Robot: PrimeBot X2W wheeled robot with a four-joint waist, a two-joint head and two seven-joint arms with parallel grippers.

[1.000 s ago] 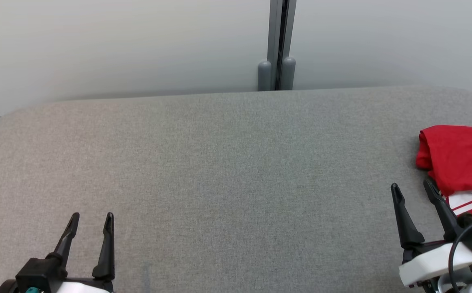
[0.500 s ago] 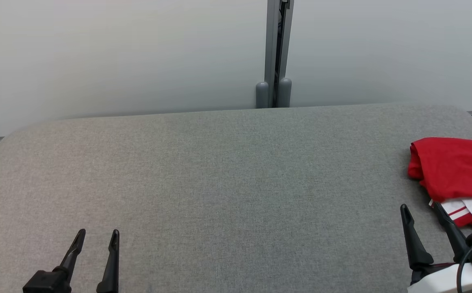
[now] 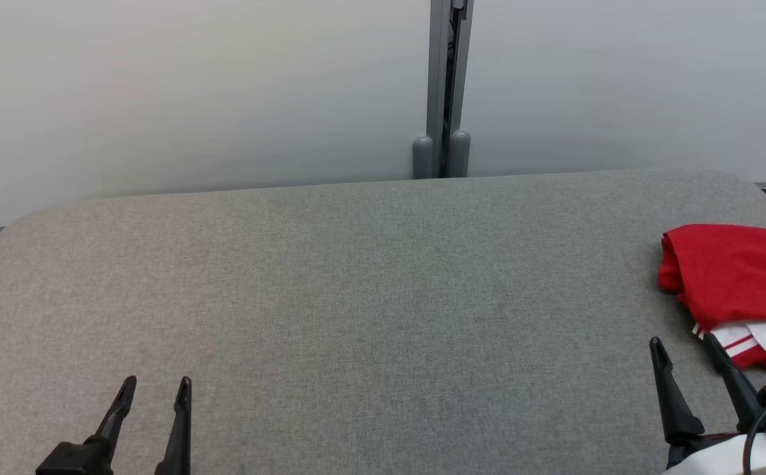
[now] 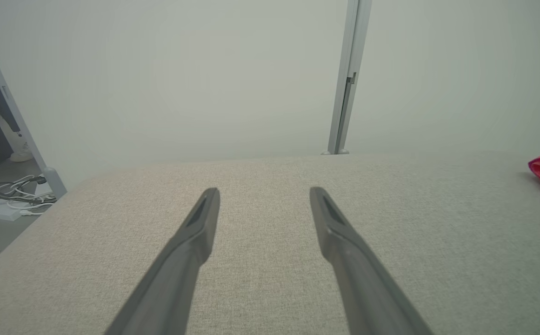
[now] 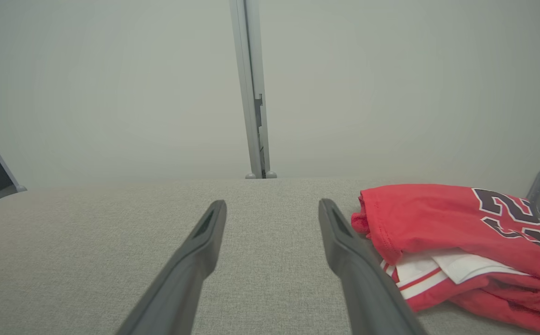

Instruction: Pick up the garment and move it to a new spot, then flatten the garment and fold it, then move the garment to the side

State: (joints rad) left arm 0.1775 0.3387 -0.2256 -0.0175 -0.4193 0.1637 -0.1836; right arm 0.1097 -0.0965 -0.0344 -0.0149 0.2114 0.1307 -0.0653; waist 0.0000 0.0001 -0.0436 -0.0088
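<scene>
Garment point(image 3: 732, 277) folded at right edge of counter point(image 3: 356, 297); my left claw point(image 3: 158, 381) and right claw point(image 3: 681, 340) spread, empty; my head tilted and right claw shifted slightly since, task seemingly complete.

You have bare grey tabletop point(image 3: 369, 297) from 9 o'clock through the middle to about 2 o'clock. The folded red shirt point(image 3: 732, 277) takes up the 3 o'clock edge. Your right fingers point(image 3: 670, 389), spread, hover above the table near its near corner, not touching it. At 12 o'clock a grey post point(image 3: 444, 86) and pale wall panels point(image 3: 191, 99) close off the far edge. Your left fingers point(image 3: 115, 412), spread at 7 o'clock, face open tabletop.
</scene>
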